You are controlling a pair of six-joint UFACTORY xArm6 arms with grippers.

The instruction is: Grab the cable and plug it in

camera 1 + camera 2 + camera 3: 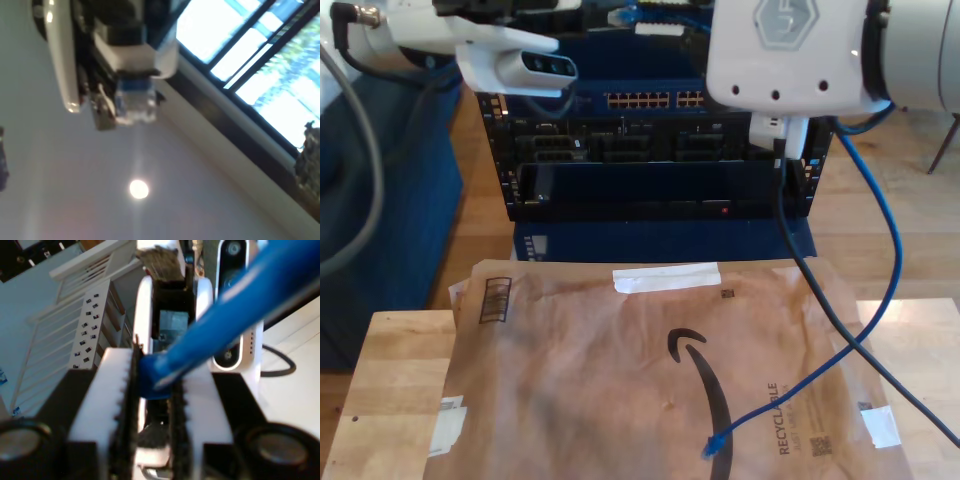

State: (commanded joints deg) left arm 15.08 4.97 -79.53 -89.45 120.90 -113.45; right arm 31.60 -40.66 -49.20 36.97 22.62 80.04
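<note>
Cable: bright blue, clamped in my second end effector; loose plug end lies on the brown paper mailer on the desk, near the exterior view's right.
First end effector: open and empty.

The exterior camera looked down from above across the bench toward the rack. My first claw's camera pointed up at the ceiling. My second claw's camera sat close behind its jaws, facing the rack.
</note>
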